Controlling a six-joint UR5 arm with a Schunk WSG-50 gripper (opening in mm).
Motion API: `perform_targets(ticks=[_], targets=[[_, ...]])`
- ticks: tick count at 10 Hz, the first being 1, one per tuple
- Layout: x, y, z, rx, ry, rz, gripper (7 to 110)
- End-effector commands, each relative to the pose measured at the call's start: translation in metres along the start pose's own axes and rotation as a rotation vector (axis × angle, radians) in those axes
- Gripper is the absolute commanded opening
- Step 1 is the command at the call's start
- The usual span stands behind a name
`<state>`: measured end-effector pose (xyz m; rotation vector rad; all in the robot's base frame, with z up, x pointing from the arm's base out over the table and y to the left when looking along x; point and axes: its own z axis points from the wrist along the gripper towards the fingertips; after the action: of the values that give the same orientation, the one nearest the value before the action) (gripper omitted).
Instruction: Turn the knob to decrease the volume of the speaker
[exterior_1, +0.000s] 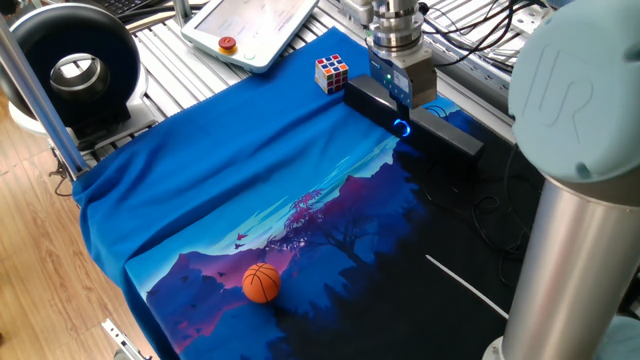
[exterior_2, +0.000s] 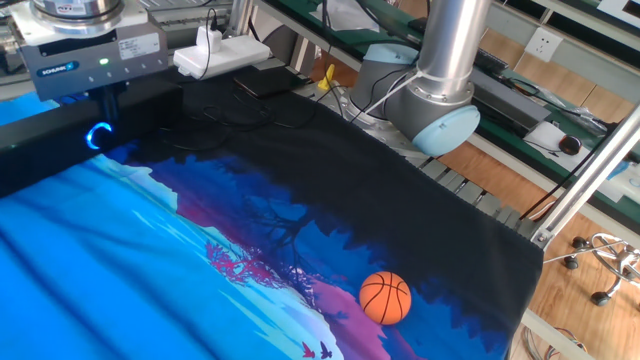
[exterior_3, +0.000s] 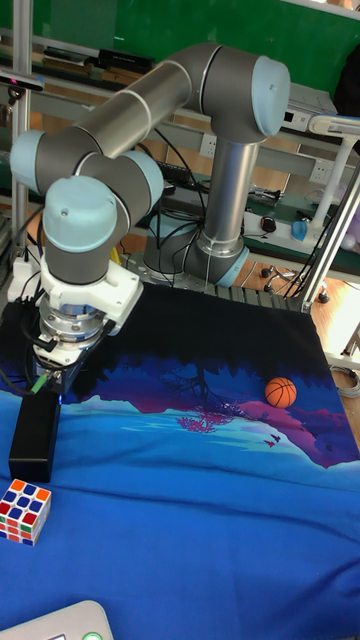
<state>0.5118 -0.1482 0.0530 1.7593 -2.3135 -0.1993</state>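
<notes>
The speaker is a long black bar lying at the far edge of the blue printed cloth. Its knob shows as a small glowing blue ring on the bar's near edge. My gripper stands a little tilted on the bar right above that ring. Its dark fingers are closed in on the knob, and their tips are hard to make out against the black bar. In the tall fixed view the knob's blue glow shows at the bar's right edge.
A colourful puzzle cube sits just left of the speaker's end. An orange ball lies near the cloth's front. A big black ring-shaped device and a white pendant with a red button lie beyond the cloth. Cables trail behind the speaker.
</notes>
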Motion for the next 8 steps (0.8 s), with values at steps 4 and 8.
perform_targets(ticks=[4,8], targets=[[-0.0064,-0.0101,0.0061,0.007,-0.021,-0.006,44],[-0.0051,-0.0097,0.0073,0.001,-0.019,-0.012,44]])
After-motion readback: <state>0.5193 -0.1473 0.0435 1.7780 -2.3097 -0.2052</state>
